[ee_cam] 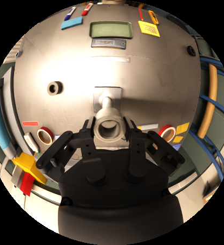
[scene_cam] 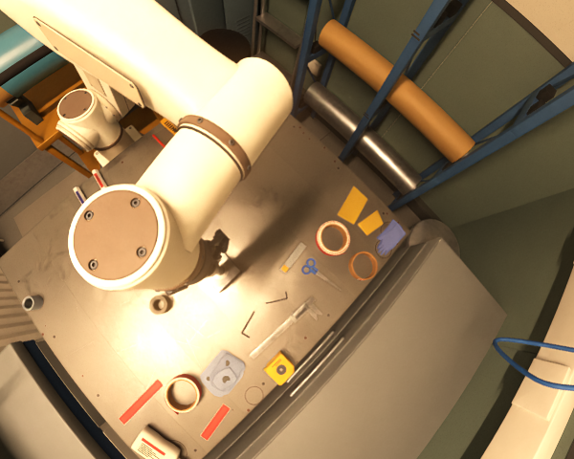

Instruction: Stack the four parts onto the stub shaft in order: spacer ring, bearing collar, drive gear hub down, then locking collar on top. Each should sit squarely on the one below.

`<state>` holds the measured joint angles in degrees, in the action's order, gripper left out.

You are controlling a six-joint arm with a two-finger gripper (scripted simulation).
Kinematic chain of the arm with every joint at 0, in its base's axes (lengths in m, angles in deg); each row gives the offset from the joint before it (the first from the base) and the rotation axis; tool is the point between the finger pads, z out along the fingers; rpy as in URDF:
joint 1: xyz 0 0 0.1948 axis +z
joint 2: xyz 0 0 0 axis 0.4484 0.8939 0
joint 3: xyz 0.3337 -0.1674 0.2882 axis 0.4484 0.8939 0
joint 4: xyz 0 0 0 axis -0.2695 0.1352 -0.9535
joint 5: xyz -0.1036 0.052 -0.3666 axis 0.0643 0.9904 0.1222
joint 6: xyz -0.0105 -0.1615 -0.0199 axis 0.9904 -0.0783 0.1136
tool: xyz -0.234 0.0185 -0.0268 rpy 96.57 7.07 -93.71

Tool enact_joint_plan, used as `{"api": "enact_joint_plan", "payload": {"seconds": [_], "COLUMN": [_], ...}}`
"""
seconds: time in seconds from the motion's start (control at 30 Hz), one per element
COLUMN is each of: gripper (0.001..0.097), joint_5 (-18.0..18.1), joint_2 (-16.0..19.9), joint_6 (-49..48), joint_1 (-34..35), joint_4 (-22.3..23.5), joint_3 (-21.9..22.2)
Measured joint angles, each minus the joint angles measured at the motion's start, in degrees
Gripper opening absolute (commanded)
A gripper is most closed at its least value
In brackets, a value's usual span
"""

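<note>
In the middle of the grey bench the stub shaft (ee_cam: 106, 101) stands on its square base plate (ee_cam: 107, 93). My gripper (ee_cam: 108, 130) is above the shaft. Its fingers are closed on the sides of a grey ring-shaped part (ee_cam: 108, 129) with a wide bore. In the wrist camera this part lies just short of the shaft's top. Another grey ring part (scene_cam: 160, 303) (ee_cam: 54, 88) lies flat on the bench to one side, apart from the shaft. The arm hides the shaft and the held part in the side camera. I cannot tell which of the four parts each ring is.
Behind the shaft, a green tray (ee_cam: 111, 29) and a grey device (ee_cam: 108, 43) sit on the far bench side. Tape rolls (scene_cam: 333, 238) (scene_cam: 182, 394), scissors (scene_cam: 309, 267), hex keys (scene_cam: 248, 323), a yellow tape measure (scene_cam: 279, 368) and a grey plate (scene_cam: 222, 373) lie along the near edge.
</note>
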<state>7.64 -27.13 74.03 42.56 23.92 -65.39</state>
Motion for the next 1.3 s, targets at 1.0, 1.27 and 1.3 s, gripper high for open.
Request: {"api": "enact_joint_plan", "payload": {"seconds": [1.0,1.27,1.3], "gripper": [0.008,0.022,0.024], "joint_5": [-3.32,-3.33,-3.33], "joint_2": [0.88,0.88,0.88], "joint_6": [0.01,0.01,0.01], "joint_1": [-0.01,-0.01,-0.01], "joint_4": [0.0,0.0,0.0], "joint_3": [2.46,2.47,2.47]}}
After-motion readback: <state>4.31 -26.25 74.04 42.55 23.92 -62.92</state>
